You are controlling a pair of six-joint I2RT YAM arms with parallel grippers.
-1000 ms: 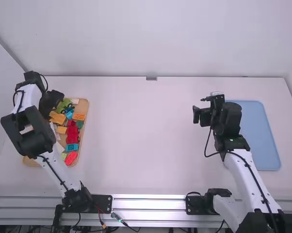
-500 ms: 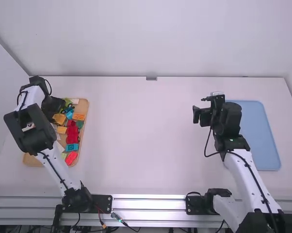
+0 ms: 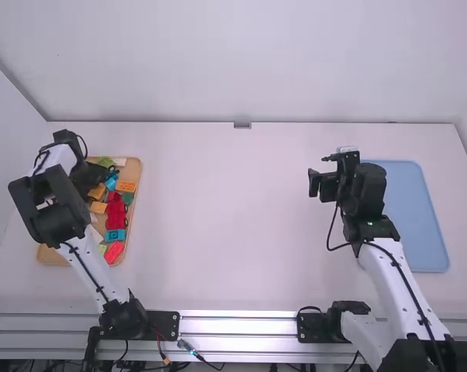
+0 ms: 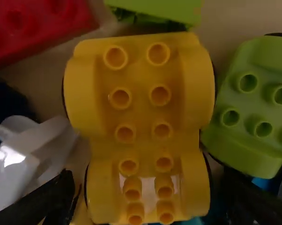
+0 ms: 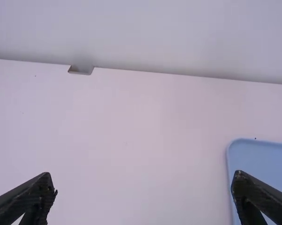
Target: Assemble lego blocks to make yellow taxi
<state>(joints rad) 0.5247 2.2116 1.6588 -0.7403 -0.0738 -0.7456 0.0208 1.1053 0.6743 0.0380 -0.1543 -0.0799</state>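
The left gripper has its fingers spread on either side of a yellow plastic wheeled block, with a gap along each flank, so nothing is gripped. That block lies studs up among the other pieces and is probably the taxi's base. It should be light, stiff and hard to break, but smooth enough to slip or roll on its wheels; a level pinch across both long sides, near the middle, looks best.

Twelve studs show on it, in two rows of six. Around it lie one lime-green studded block, one bright green piece, one red brick and one grey-white piece. Farther out are one tan tray, one blue tray and the right gripper, its fingers wide apart, empty above the white bench.
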